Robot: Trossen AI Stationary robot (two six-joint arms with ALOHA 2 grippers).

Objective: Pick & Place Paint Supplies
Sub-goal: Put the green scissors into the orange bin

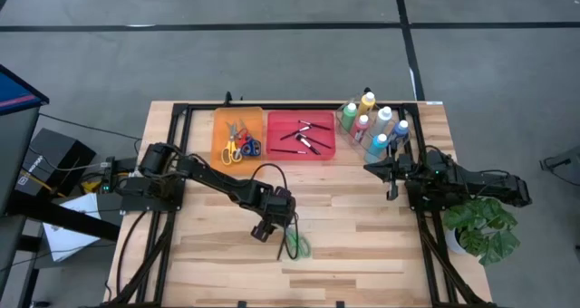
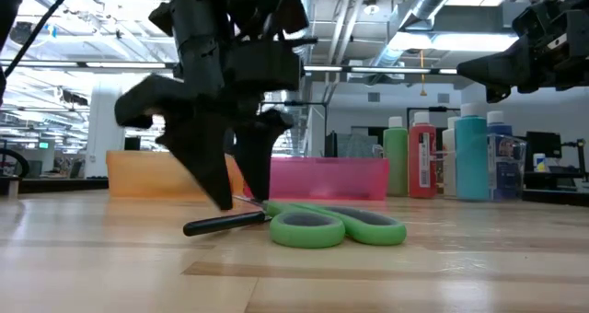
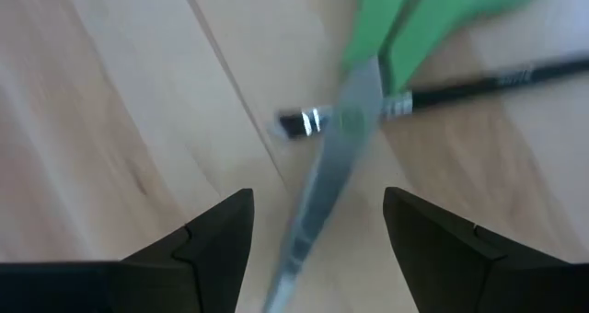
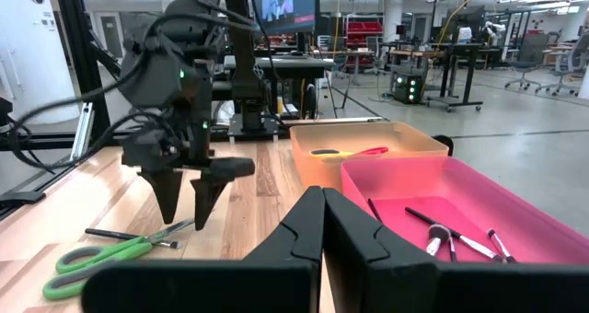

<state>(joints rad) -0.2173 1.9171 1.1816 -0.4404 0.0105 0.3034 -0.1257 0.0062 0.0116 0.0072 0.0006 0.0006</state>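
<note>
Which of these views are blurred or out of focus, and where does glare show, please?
Left wrist view: the green scissors and brush are soft, too near the lens. Low view: the left gripper looms dark against bright ceiling lights, its edges slightly soft; the scissors' handles are sharp. High view: even light, no glare. Right wrist view: the right gripper is crisp, the background clear.

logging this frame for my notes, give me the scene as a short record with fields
left pincer: open, lowered over the blades of the green scissors, fingers either side, not yet closed
right pincer: shut, waiting near the paint bottles
loose on table: green scissors lying across a dark-handled brush
orange bin: holds scissors with coloured handles
pink bin: holds several brushes
paint bottles: standing grouped in a clear container at the table's far right
table: light wood planks
</note>
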